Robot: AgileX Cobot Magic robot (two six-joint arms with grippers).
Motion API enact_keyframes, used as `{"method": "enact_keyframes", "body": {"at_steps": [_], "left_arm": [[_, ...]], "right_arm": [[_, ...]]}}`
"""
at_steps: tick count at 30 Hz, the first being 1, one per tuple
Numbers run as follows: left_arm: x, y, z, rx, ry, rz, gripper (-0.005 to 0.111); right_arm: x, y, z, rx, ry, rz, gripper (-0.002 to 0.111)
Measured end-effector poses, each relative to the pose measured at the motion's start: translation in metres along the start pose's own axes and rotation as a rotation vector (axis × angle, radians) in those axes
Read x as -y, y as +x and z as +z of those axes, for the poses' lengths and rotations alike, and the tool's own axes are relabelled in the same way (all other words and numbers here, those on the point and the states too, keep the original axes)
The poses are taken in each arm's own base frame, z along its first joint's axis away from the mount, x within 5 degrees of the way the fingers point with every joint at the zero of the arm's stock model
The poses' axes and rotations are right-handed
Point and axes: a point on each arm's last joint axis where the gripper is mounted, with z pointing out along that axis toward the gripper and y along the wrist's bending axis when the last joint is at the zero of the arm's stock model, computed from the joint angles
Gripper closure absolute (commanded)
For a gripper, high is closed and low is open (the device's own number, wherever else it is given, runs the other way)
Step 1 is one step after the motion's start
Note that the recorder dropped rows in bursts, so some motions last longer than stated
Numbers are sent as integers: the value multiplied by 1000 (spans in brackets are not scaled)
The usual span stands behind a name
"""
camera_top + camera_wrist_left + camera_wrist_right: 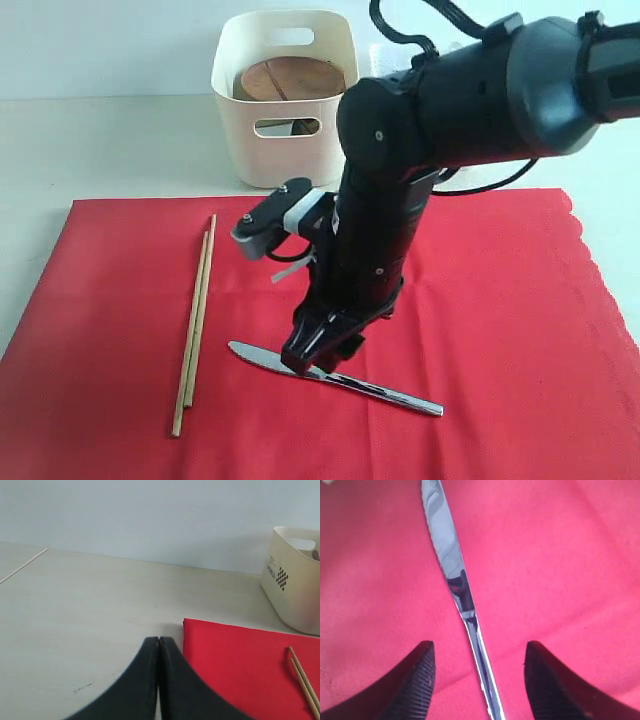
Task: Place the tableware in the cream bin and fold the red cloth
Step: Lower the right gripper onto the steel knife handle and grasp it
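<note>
In the exterior view the cream bin (240, 140) is seen at the upper middle of the frame, just beyond the far edge of the red cloth (500, 300), and a round brown plate (295, 78) is seen leaning inside it, so that part of the clearing can be judged done. Something dark is glimpsed through the bin's handle cut-out, but what it is cannot be told. No cup, bowl or spoon is seen on the cloth; whether they are in the bin is hidden. Two pieces of tableware are left out: the pair of wooden chopsticks (195, 320), laid side by side at the left of the cloth, and the steel knife (390, 393), laid slantwise at the lower middle of the frame, well apart from them. The right gripper (320, 355) is held low over the knife with its jaws spread; in the right wrist view one finger is seen on each side of the knife, near where blade meets handle, and neither is touching it. The knife is thus judged to be the step in hand, not yet grasped. The left gripper (159, 642) is shown with its jaws pressed together and nothing held, over bare table near a corner of the cloth. The cloth is spread flat and unfolded, so the folding is wholly left to do.
</note>
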Motion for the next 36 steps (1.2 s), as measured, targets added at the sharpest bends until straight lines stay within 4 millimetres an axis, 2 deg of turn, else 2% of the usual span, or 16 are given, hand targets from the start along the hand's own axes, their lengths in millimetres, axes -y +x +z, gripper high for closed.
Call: {"method": "enact_keyframes", "body": {"at_steps": [8,12,19,21,24,29,36], "left_arm": [[0,0,0,0,0,0,104],[0,0,0,0,0,0,104],[0,0,0,0,0,0,104],[0,0,0,0,0,0,104],[0,0,0,0,0,0,104],[0,0,0,0,0,0,104],[0,0,0,0,0,0,104]], "right_arm": [[1,13,14,-18,5,-11,55],[1,12,16,0,10,-23,55],[4,11,41,-46,-16,-38,55],[4,11,42,-43,-16,-37,56],[4,11,43,-41,-16,-37,62],[7,10,46,-43,8,-63,85],[10,10,46,-37,39,-91,102]]}}
